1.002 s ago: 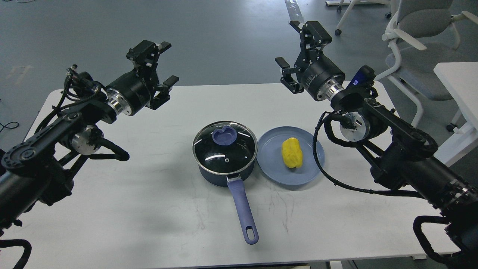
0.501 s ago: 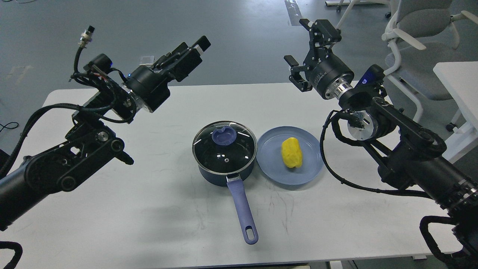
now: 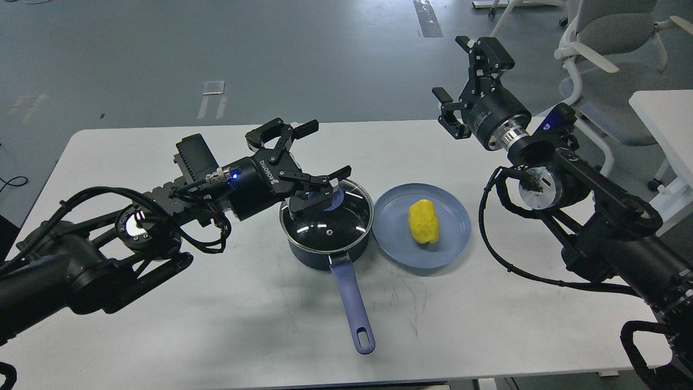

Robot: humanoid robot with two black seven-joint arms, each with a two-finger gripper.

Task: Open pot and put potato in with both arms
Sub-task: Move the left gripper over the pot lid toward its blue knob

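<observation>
Swung across above the table [image 3: 162,303], the left gripper [image 3: 319,157], jaws apart, nears the lid [image 3: 325,219]; a glancing knob grasp could shove the pot [image 3: 308,254]; the right gripper [image 3: 457,73] hangs open.

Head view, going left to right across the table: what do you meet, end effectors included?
Left end effector → pot with its glass lid → blue plate holding the potato → right end effector.

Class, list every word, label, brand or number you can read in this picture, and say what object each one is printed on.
White lettering on the body of the left gripper: too blurred and tilted to read reliably.
Faint print on the glass lid of the pot: hidden behind the gripper, unreadable.
No other legible text.
</observation>
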